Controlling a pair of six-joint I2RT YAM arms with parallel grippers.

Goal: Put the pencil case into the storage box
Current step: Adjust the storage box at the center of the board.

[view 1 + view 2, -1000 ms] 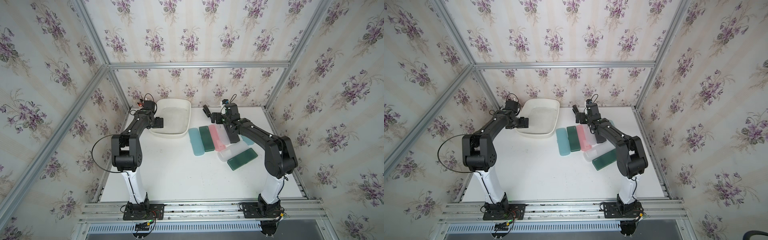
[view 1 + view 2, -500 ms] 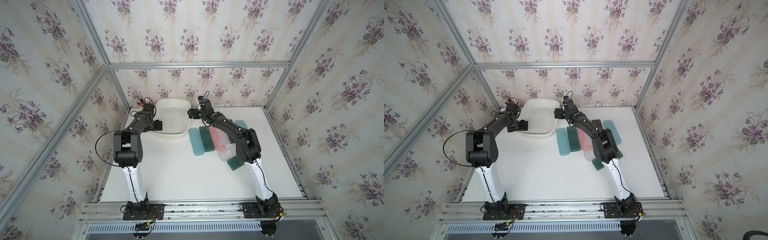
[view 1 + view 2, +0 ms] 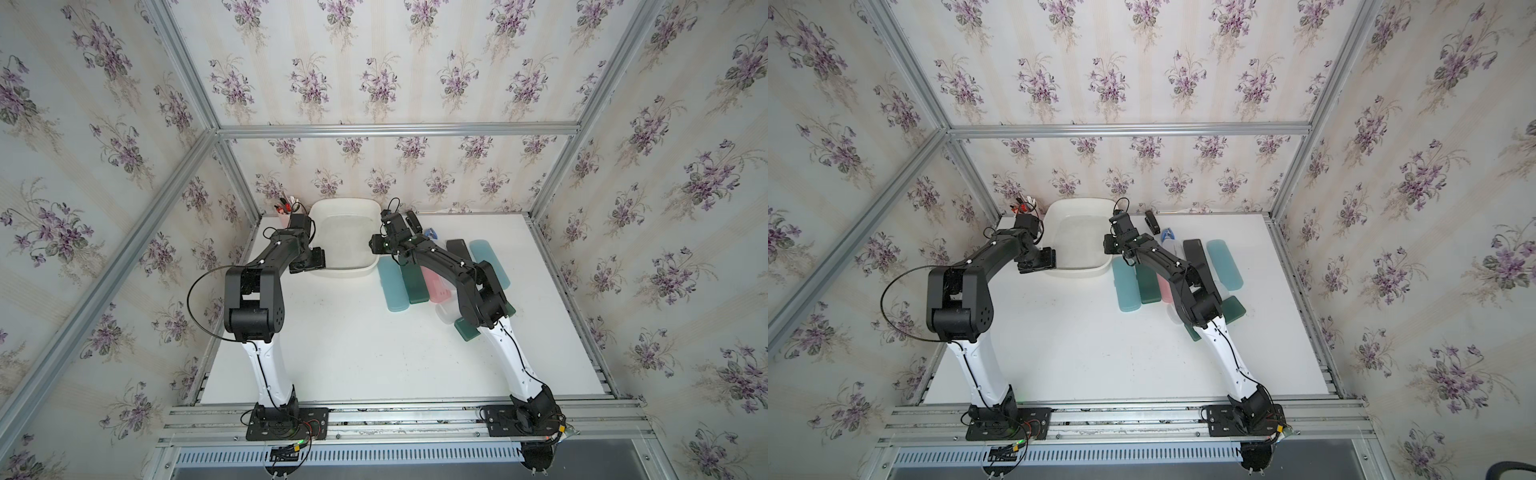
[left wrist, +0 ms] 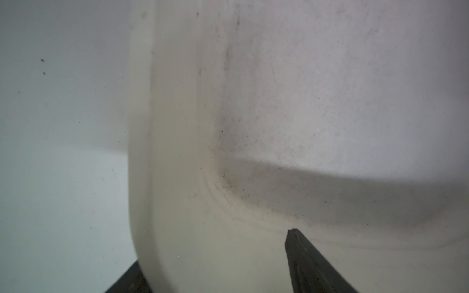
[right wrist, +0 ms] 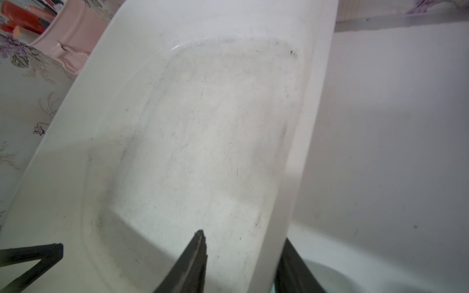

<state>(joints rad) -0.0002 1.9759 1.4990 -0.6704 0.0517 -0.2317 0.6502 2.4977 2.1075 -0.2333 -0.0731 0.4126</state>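
The white table (image 3: pixel 353 353) carries everything noted below.

The storage box (image 3: pixel 345 272), a white shallow tub with a rolled rim, stands at the table's far side, left of centre.

The left gripper (image 3: pixel 309 262) is at the box's left rim, near the front corner. The left wrist view shows its jaws open astride the box wall: one finger (image 4: pixel 312 266) inside, its partner outside.

The right gripper (image 3: pixel 378 245) is at the box's right rim. In the right wrist view one finger (image 5: pixel 195 258) is inside the box and the other outside, with the rim between them. Whether they press on it cannot be told.

All pencil cases lie flat on the table, right of the box and outside it. Side by side just off its front right corner are a light teal pencil case (image 3: pixel 392 286), a dark green pencil case (image 3: pixel 415 289) and a pink pencil case (image 3: pixel 436 289), with the right arm (image 3: pixel 449 266) crossing above them. A clear pencil case (image 3: pixel 445 312) and a second dark green pencil case (image 3: pixel 466 331) lie partly under that arm's elbow. Farther right lie a black pencil case (image 3: pixel 457 249) and a second light teal pencil case (image 3: pixel 488 257).

A pink pen cup (image 3: pixel 284 216) stands at the box's far left corner. A small black object (image 3: pixel 412 220) and a small blue object (image 3: pixel 430 233) lie near the back wall.
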